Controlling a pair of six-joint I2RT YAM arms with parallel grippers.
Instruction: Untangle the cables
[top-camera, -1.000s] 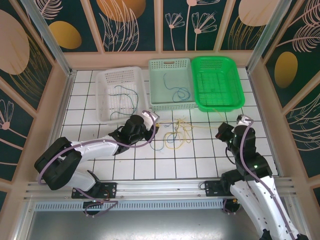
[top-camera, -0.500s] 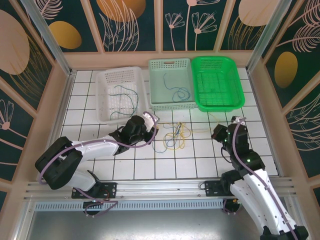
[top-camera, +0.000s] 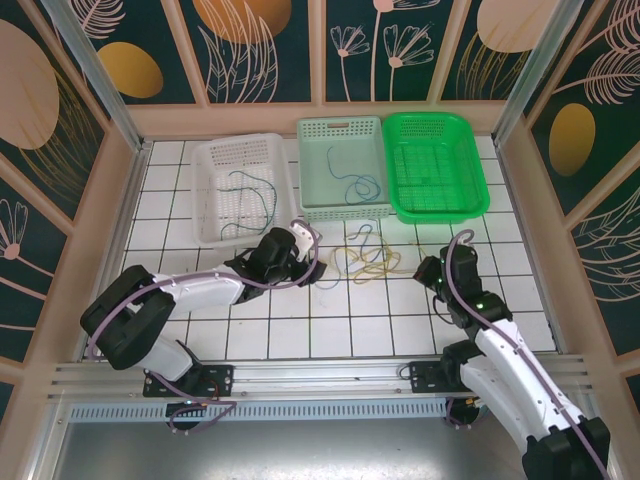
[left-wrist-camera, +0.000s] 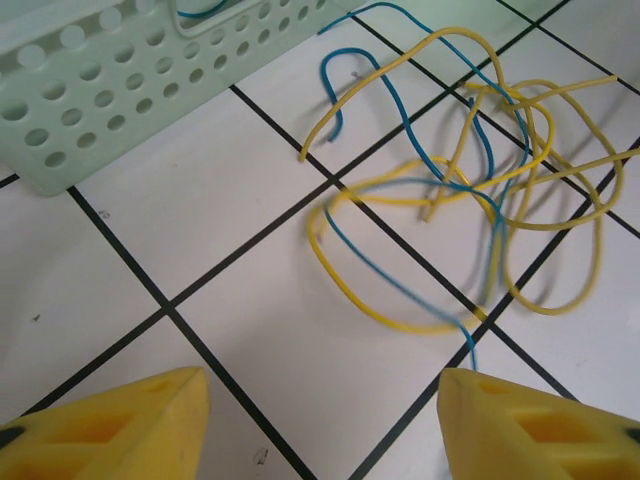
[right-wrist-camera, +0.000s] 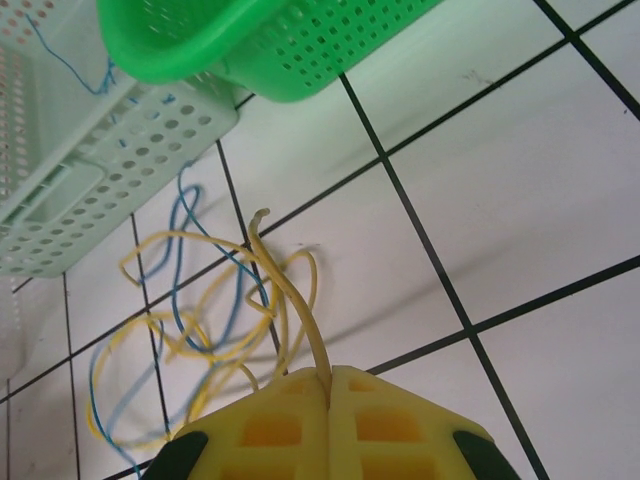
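The left gripper (top-camera: 320, 272) lay low over the white tiled table (top-camera: 330, 335). Its yellow fingers (left-wrist-camera: 110, 425) were spread wide apart, with bare tile between them. In the left wrist view, a thin blue cable (left-wrist-camera: 400, 270) ran out of sight behind the right-hand finger.

Across from it, the right gripper (right-wrist-camera: 330, 380) had its two yellow fingers pressed together. They pinched one strand of thin yellow cable (right-wrist-camera: 298, 305), which rose from the seam between them and curved away toward the tangle.

Between the two grippers, the cables (top-camera: 365, 260) lay on the tiles as a loose knot of yellow and blue loops that crossed each other several times. The knot sat just in front of a pale mint perforated plastic basket (top-camera: 345, 213). From the top view it looked apart from the basket's near wall, though whether a loop touched the wall could not be told.

Farther back, three baskets stood side by side along the far edge of the table. On the left, a white perforated plastic basket (top-camera: 205, 200) held a thin dark teal cable (top-camera: 248, 183) lying loosely on its floor. The mint basket in the middle held a second thin blue cable (top-camera: 358, 186), curled near its right side. A bright green mesh plastic basket (top-camera: 437, 215) stood on the right, touching or nearly touching the mint one.
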